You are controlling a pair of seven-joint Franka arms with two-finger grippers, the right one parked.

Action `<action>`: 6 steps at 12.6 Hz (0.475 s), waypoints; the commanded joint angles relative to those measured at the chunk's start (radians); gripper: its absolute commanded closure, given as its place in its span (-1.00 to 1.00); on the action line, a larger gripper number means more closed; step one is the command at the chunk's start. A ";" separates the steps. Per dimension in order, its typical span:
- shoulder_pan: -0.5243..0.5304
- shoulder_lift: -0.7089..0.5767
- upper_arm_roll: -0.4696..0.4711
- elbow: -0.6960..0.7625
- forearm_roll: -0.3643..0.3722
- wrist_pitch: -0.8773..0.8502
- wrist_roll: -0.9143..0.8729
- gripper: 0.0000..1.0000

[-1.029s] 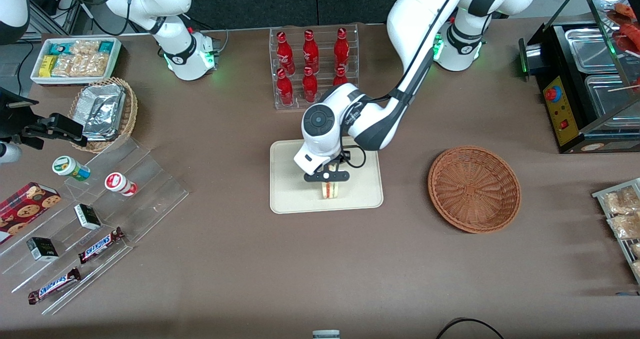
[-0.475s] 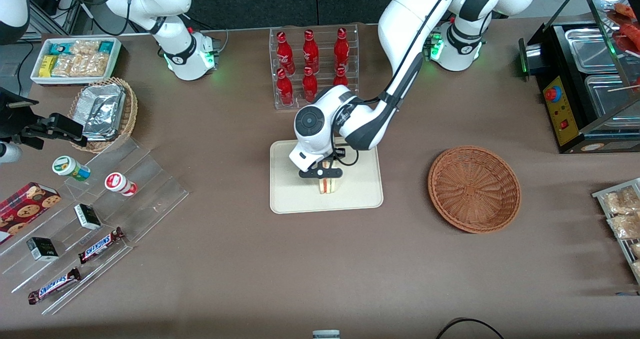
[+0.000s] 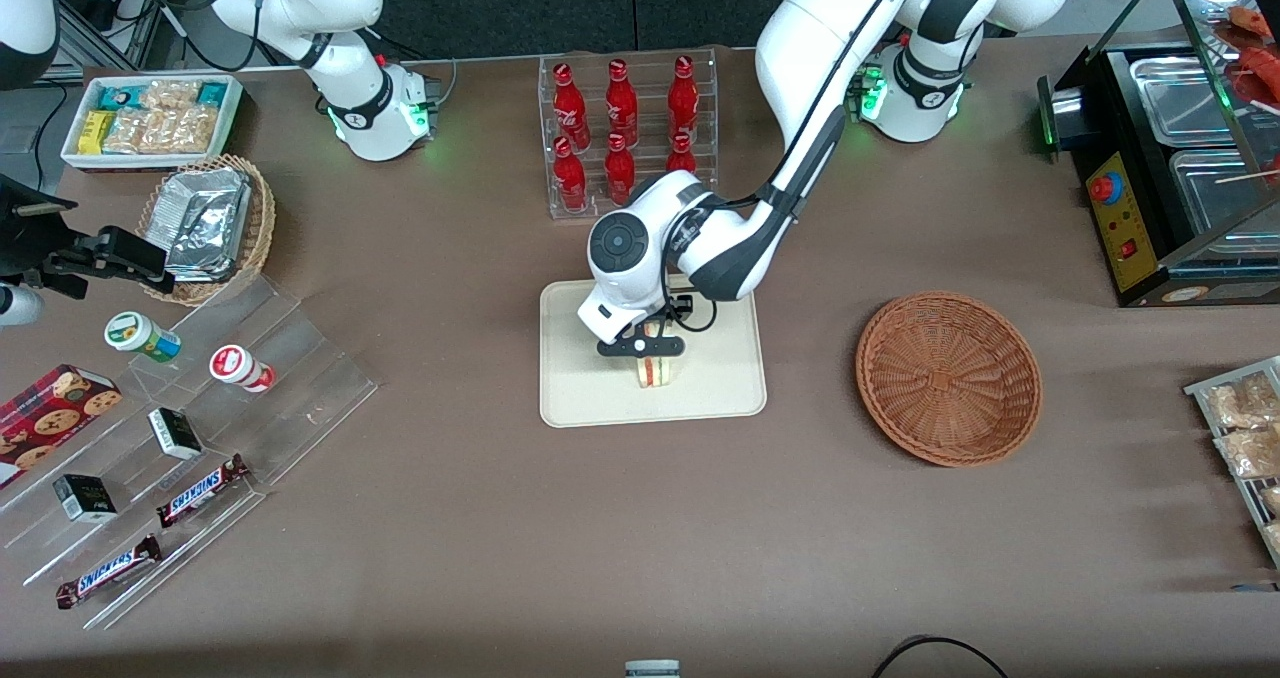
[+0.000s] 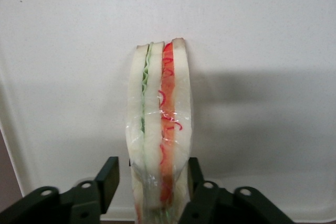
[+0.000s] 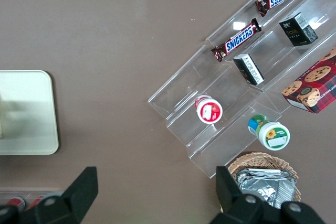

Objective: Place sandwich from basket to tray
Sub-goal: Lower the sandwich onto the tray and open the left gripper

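- Brown tabletop (image 3: 480, 518) all round; snack displays sit toward the parked arm's end, and a rack of red bottles (image 3: 622, 128) stands farther from the front camera than the tray (image 3: 570, 398).
- Your gripper (image 3: 642, 346) hangs low over the middle of the tray. In the wrist view the gripper (image 4: 149, 182) straddles the sandwich (image 4: 159, 129).
- Fingers (image 4: 107, 179): one dark pad shows a sliver of gap to the bread, the other sits at the wrapped edge. Read it as a loosened hold, the jaws parted slightly, not clamped.
- Sandwich (image 3: 655, 368) stands on edge on the tray (image 4: 262, 51), filling stripes showing, film-wrapped. It is resting on the tray, not just above it.
- Basket (image 3: 948, 378) lies well apart, toward the working arm's end, with nothing in it.
- Step in hand, by my judgement: the release at the end of placing.
- Next move calls for widening the jaws a touch more, then lifting straight up so neither pad drags the wedge over.
- Risk: it is tall and narrow on that edge, so a sideways brush could topple it.
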State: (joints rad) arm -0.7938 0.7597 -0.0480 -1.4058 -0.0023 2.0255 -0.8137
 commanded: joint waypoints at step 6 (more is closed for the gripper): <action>-0.005 -0.082 0.059 0.021 0.005 -0.042 -0.086 -1.00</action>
State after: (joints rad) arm -0.7925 0.7098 -0.0181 -1.3811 -0.0023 2.0184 -0.8468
